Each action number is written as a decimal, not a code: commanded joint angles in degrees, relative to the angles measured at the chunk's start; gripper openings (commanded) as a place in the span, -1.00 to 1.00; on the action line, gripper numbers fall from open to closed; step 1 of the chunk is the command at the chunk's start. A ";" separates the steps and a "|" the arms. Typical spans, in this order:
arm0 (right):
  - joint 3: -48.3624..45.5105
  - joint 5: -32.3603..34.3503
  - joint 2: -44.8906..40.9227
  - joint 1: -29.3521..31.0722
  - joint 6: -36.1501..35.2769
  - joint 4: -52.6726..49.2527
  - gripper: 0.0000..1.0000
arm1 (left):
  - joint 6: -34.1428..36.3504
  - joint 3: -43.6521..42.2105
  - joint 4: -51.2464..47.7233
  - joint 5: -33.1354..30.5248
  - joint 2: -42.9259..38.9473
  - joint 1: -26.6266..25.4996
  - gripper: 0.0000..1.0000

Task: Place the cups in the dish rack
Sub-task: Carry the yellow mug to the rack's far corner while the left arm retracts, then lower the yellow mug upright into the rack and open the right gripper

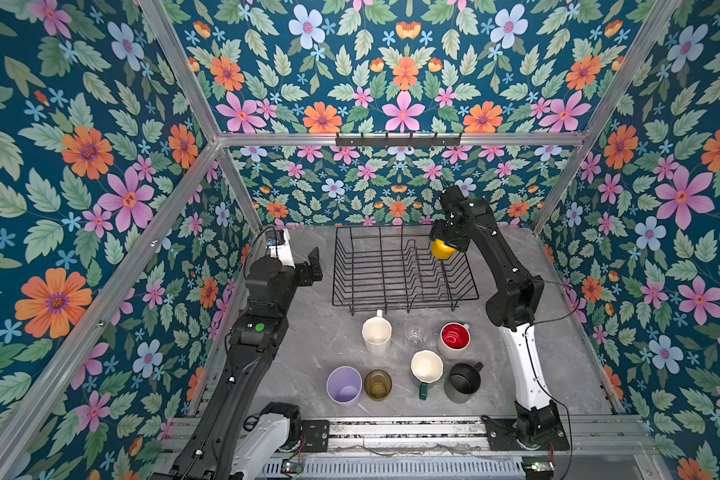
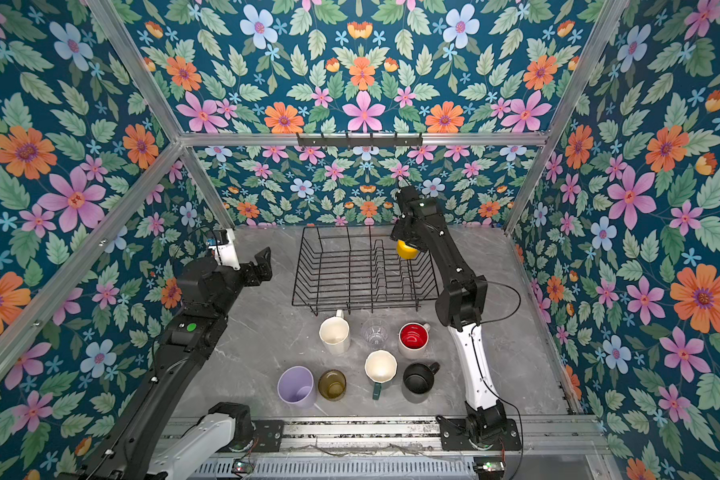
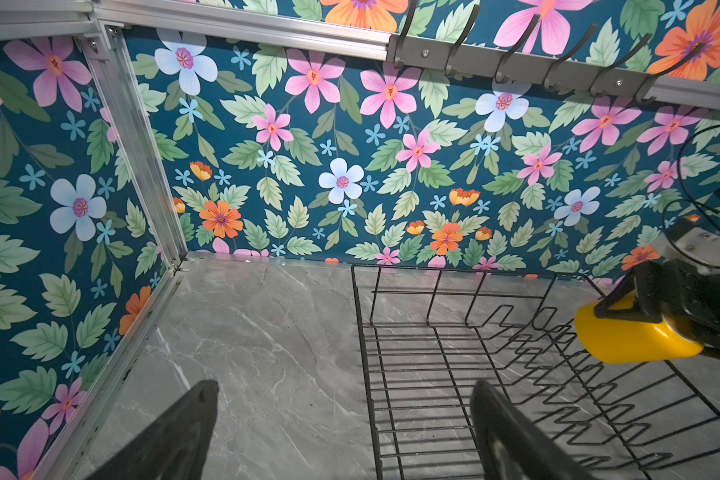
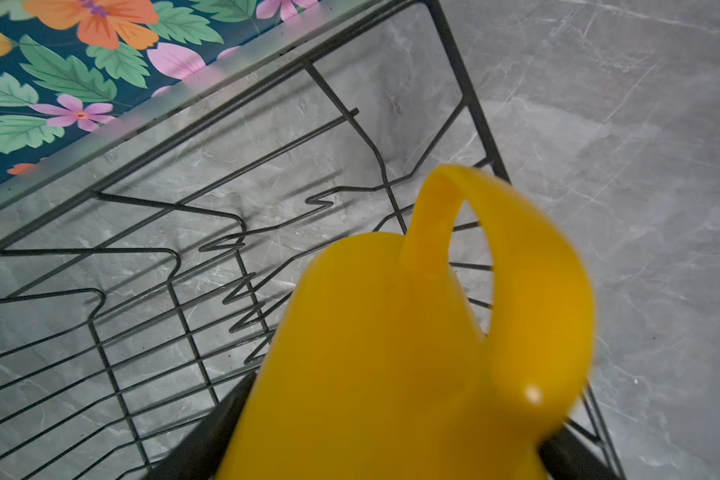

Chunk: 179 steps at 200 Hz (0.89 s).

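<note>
R arm reaches over far R part of dish rack. R gripper is clamped on the yellow mug; L wrist view shows a black finger laid across the mug's side. The mug is carried tipped over, roughly on its side, above the upright divider prongs near the rack's R wall. R wrist view: mug body fills the lower frame, handle loops out on the side facing the cam, rack wires below. Can't tell whether the mug touches any wire. No cup sits in the rack.

L arm is parked L of the rack. L gripper hangs over bare grey marble table, fingers spread wide w/ nothing between them; the L wrist view shows both fingertips well apart, table visible in the gap. It's near the rack's L wall, not touching.

Seven cups stand upright on the table in front of the rack, mouths up, in 2 rows.
- Row nearer the rack, L to R: tall white mug, just beside the rack's front rim; clear glass; red-inside mug.
- Front row, L to R: lilac tumbler; olive-amber glass, just beside the tumbler; green mug w/ white inside, handle toward the front edge; black mug, handle pointing R.
</note>
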 commanded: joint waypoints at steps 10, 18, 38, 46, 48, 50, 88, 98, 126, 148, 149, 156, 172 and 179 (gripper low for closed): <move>2.01 -0.19 1.42 -0.42 0.14 2.72 -1.00 | 0.71 -0.04 0.41 -0.13 0.25 -0.03 0.92; 2.48 -0.50 2.03 -0.44 0.17 2.71 -1.00 | 0.69 -0.08 0.41 -0.13 0.29 -0.02 0.92; 2.85 -0.81 3.23 -0.44 0.32 2.75 -1.00 | 0.74 -0.13 0.41 -0.13 0.45 0.02 0.92; 2.82 -0.78 3.56 -0.41 0.44 2.88 -1.00 | 0.69 -0.13 0.41 -0.06 0.53 0.00 0.92; 2.85 -0.78 3.69 -0.39 0.45 2.91 -1.00 | 0.63 -0.11 0.41 -0.05 0.53 0.02 0.92; 2.86 -0.81 3.73 -0.39 0.47 2.90 -1.00 | 0.61 -0.12 0.41 -0.04 0.53 0.01 0.92; 2.87 -1.00 5.03 -0.39 0.58 3.80 -1.00 | 0.66 -0.13 0.41 0.00 0.79 0.06 0.92; 2.82 -0.75 5.36 -0.38 0.45 3.70 -1.00 | 0.60 -0.13 0.41 -0.04 0.80 0.06 0.93; 2.78 -0.64 6.24 -0.42 0.27 3.45 -1.00 | 0.62 -0.13 0.41 0.05 0.96 0.06 0.93; 2.75 -0.87 7.04 -0.41 0.27 3.54 -1.00 | 0.63 -0.13 0.38 0.00 1.06 0.06 0.93; 2.76 -0.93 7.06 -0.43 0.27 3.54 -1.00 | 0.62 -0.17 0.35 0.03 1.02 0.06 0.93; 2.75 -1.15 7.29 -0.43 0.30 3.63 -0.96 | 0.61 -0.21 0.40 0.05 1.00 0.06 0.93; 2.69 -1.25 7.74 -0.44 0.30 3.54 -0.66 | 0.60 -0.17 0.33 -0.04 1.15 0.06 0.93; 2.63 -1.09 7.92 -0.38 0.36 3.39 -0.56 | 0.60 -0.22 0.32 -0.04 1.14 0.06 0.93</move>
